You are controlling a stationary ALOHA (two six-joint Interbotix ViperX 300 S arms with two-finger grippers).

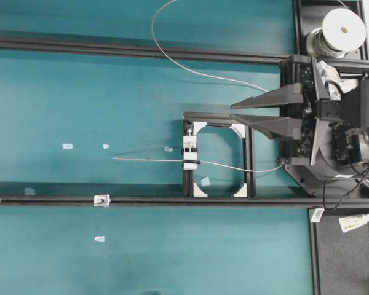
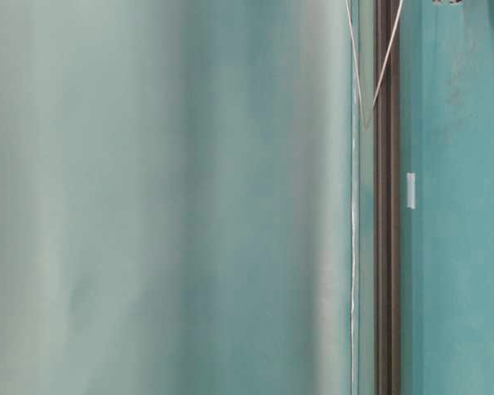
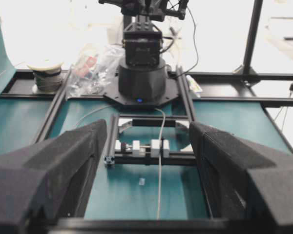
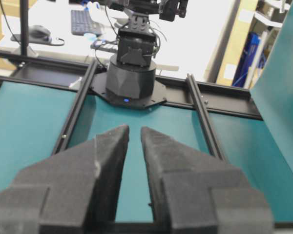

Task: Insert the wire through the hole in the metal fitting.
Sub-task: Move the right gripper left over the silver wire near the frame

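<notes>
The left gripper (image 3: 147, 127) and the right gripper (image 1: 234, 112) both hang part-open, holding nothing. The wire (image 1: 147, 160) runs through a white clamp (image 1: 190, 152). The metal fitting (image 1: 101, 200) sits apart on a black rail (image 1: 203, 200) crossing the counter (image 1: 80, 104).

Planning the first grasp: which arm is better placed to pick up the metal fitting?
Probably left: the metal fitting sits on the black rail at the left, far from the right gripper above the black frame.
</notes>
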